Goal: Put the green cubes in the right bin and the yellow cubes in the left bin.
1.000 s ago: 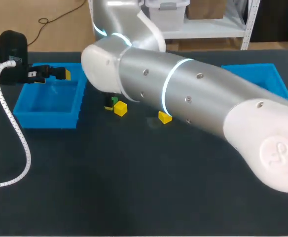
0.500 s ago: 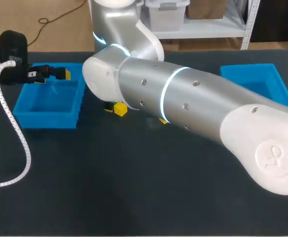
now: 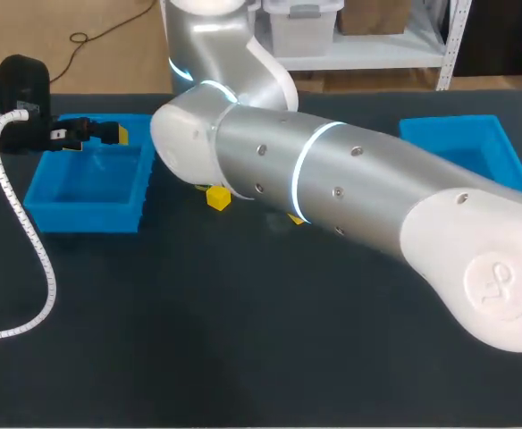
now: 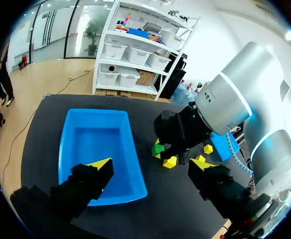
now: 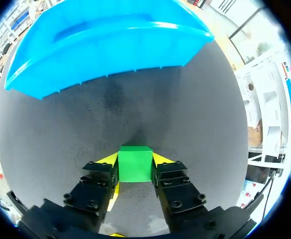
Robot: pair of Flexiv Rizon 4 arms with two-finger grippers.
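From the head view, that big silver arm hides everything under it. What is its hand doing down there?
Observer: The right hand is shut on a green cube, one finger against each side.
Visitor: And the other hand, is it holding anything?
Observer: No. The left hand is open with nothing between its fingers, near the left bin.

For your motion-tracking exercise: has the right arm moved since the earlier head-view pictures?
Yes. The right arm has shifted down the view toward the yellow cube, now covering the green cube that showed beside it.
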